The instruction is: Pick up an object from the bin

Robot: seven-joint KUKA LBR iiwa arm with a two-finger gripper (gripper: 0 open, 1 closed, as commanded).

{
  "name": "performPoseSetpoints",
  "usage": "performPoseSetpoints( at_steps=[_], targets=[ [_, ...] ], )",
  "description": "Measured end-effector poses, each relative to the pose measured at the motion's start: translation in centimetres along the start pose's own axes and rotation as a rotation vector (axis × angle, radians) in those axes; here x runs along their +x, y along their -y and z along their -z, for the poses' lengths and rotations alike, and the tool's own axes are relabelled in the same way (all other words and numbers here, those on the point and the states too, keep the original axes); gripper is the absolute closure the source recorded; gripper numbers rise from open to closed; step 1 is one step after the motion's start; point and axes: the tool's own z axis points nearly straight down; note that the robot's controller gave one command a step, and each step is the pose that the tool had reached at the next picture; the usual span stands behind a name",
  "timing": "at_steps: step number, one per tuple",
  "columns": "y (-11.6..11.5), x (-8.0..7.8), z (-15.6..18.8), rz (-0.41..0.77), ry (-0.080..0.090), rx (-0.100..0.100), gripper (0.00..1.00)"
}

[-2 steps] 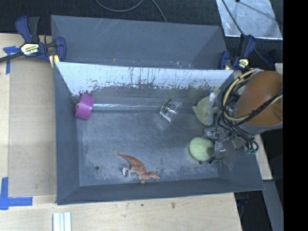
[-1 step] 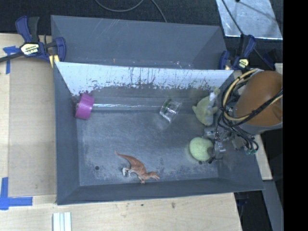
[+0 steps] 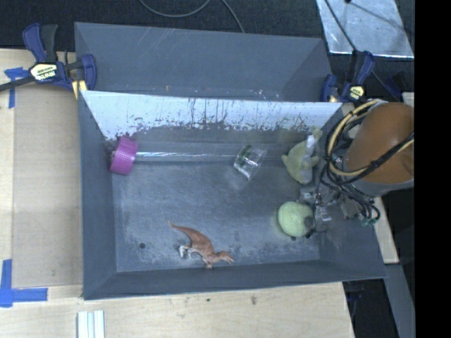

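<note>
Where the grey bin rises into its near wall, a small brown toy dinosaur lies on the floor left of the middle. Its thin tail points back and to the left, and its head points toward the near right.

Farther in and well to the right sits a pale green ball, the thing nearest the gripper. The ball is round and matt. It is a soft yellowish green, lighter on top and faintly mottled, with a darker shadowed edge below. It rests on the bin's floor close to the right wall, apart from every other loose thing. The gripper is low at the ball's right side, just beside it. I cannot tell whether the two actually touch, and I cannot tell whether the gripper is open or closed, since dark cables and the wrist crowd that spot. The arm's rounded orange cover stands over the bin's right rim.

Beyond the ball, near the far right corner, a lumpy yellow-green thing sits partly behind the cables. Left of it, about mid-bin at the foot of the far wall, a clear plastic cup lies tipped over. At the far left corner a short purple cylinder rests against the wall.
</note>
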Motion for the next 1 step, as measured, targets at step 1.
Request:
performPoseSetpoints(
  at_steps=[1],
  targets=[
    [-0.04, 0.11, 1.98, 0.000, -0.004, -0.002, 1.00]
  ],
)
